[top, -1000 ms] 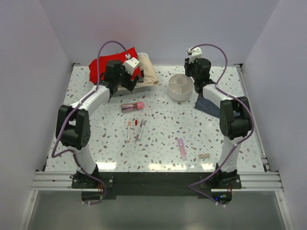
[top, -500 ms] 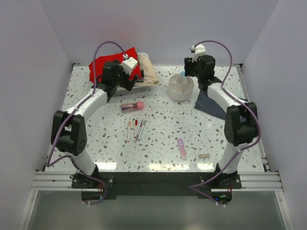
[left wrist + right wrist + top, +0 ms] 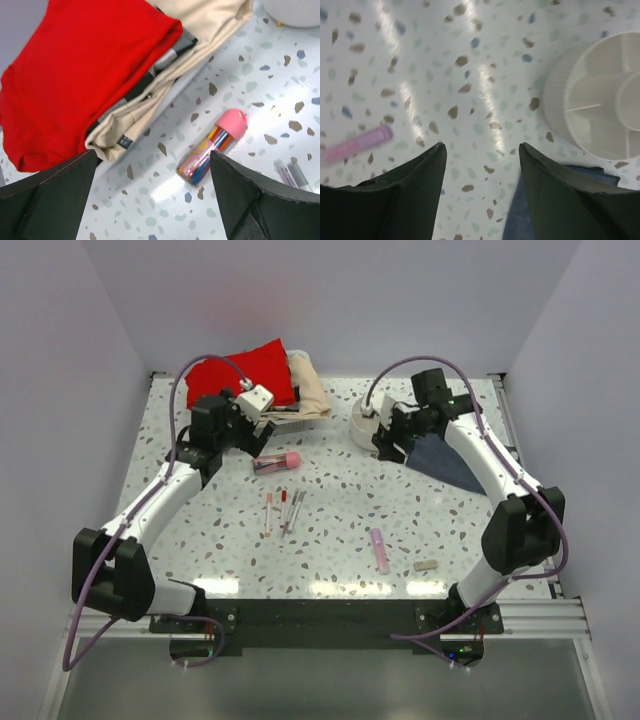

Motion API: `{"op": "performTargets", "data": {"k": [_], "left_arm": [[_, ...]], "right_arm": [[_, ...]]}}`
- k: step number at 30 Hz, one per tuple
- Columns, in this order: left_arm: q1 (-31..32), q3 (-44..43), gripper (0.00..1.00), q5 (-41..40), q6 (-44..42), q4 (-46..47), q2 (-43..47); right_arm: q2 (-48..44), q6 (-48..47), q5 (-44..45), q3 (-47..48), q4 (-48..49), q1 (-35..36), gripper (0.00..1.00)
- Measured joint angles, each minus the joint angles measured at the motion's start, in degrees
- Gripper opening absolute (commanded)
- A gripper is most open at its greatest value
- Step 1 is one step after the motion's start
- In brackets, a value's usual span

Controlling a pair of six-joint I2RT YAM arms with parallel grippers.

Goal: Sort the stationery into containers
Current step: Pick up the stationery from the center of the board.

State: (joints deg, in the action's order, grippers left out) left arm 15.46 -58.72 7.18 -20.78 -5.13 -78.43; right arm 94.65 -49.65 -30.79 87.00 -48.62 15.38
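The white round organiser [image 3: 362, 424] stands at the back right, and its divided ring [image 3: 600, 100] shows in the right wrist view. My right gripper [image 3: 387, 440] hangs open and empty at its near side [image 3: 482, 147]. A pink-capped clear tube [image 3: 277, 461] lies at centre left. My left gripper [image 3: 256, 430] stands wide open just behind it, and the tube [image 3: 212, 147] lies close to the right finger. Thin red-and-white pens [image 3: 285, 510] lie mid-table. A pink marker [image 3: 380, 550] and a beige eraser [image 3: 426, 565] lie near the front.
A red cloth [image 3: 240, 375] and a beige cloth [image 3: 310, 390] are piled at the back left. A dark blue-grey cloth [image 3: 445, 460] lies right of the organiser. White walls close in the table on three sides.
My right gripper has opened and drawn back from above the organiser to its near side. My left arm has swung from the cloth pile toward the tube.
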Motion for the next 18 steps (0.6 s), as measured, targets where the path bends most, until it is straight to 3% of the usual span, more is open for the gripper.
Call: {"op": "performTargets", "data": {"k": [1, 4, 7, 12, 14, 18], "left_arm": [[0.0, 1.14, 1.0, 0.0, -0.04, -0.04, 0.68], [0.0, 3.93, 1.0, -0.24, -0.74, 0.37, 1.95], [0.0, 5.14, 1.0, -1.11, -0.87, 0.35, 2.73], [0.0, 5.86, 1.0, -3.08, -0.96, 1.2, 5.66], [0.0, 6.71, 1.0, -3.85, -1.25, 1.33, 7.67], [-0.02, 8.17, 1.0, -5.05, -1.31, 1.46, 9.99]], "right_arm": [[0.0, -6.71, 0.33, -0.61, -5.53, 0.74, 0.63], [1.68, -15.43, 2.27, -0.39, -15.02, 2.86, 0.63], [7.39, -11.52, 3.76, 4.37, -20.5, 5.99, 0.65], [10.93, 15.37, 6.99, 6.03, -17.22, 9.97, 0.67], [9.73, 29.05, 8.44, 2.89, -14.23, 11.26, 0.68], [4.59, 47.28, 14.56, -8.17, -9.73, 14.86, 0.67]]}}
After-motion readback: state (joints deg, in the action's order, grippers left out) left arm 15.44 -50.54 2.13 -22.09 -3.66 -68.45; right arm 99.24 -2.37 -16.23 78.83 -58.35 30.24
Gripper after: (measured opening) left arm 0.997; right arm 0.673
